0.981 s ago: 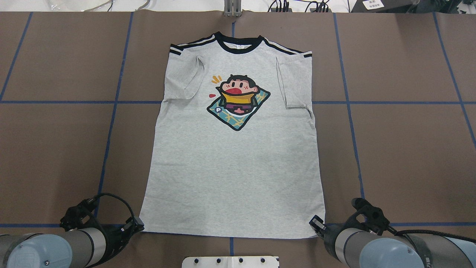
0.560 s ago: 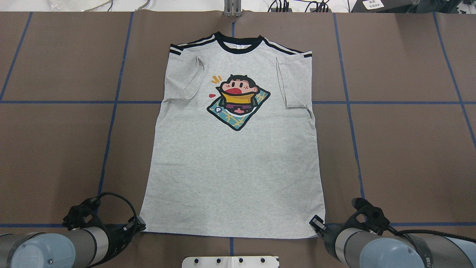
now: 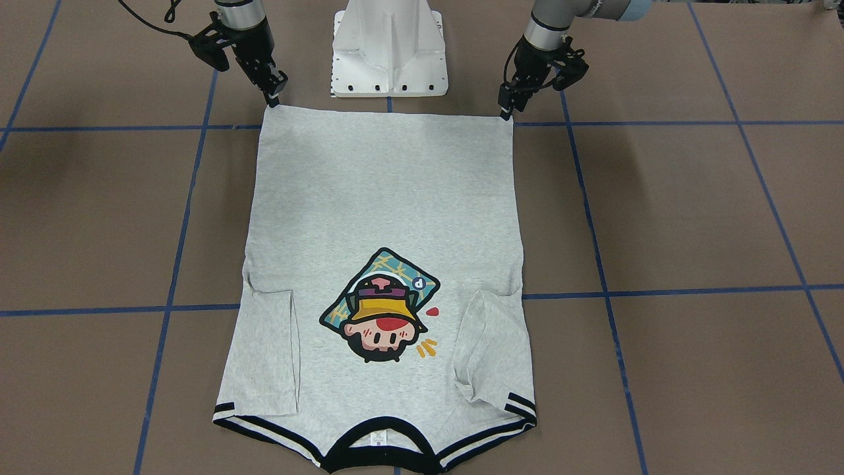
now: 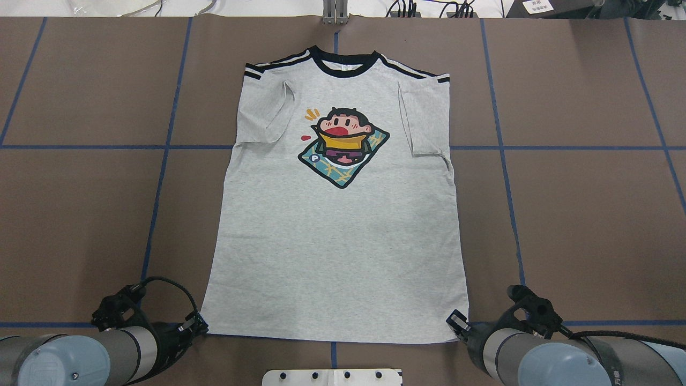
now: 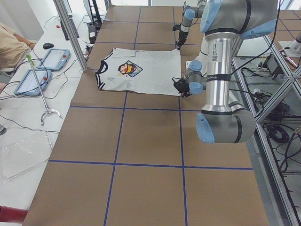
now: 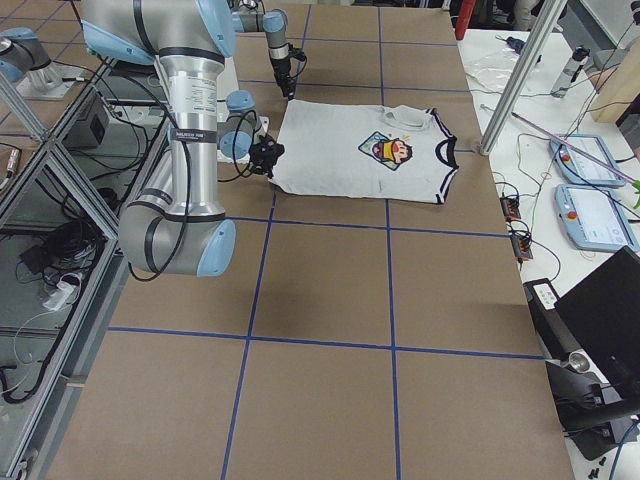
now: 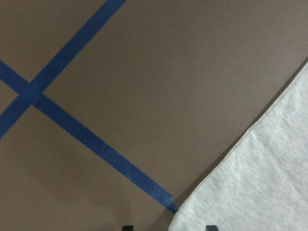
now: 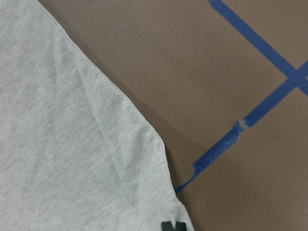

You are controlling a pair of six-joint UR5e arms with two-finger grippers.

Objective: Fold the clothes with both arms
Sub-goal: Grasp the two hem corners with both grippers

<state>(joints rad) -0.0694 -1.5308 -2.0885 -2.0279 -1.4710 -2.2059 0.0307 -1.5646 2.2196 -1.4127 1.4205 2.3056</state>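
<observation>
A broad table (image 4: 80, 214) covered in matte brown sheeting is divided into large squares by blue tape lines (image 4: 161, 177). Around it are aluminium frame posts and, on the far side, a white bench (image 5: 28, 122) with cables and two tablets. A light heather-grey T-shirt (image 4: 337, 241) lies flat and face up in the middle, its soft knit smooth. The black ribbed collar (image 4: 345, 68) is at the far end and both sleeves are folded inward beside a colourful cartoon print (image 4: 343, 147). The hem lies nearest the white pedestal base (image 3: 389, 53). At the hem's left corner, the left gripper (image 7: 168, 227) has its fingertips apart, straddling the fabric edge. At the right corner, the right gripper (image 8: 174, 226) has its tips pressed together on the cloth.
</observation>
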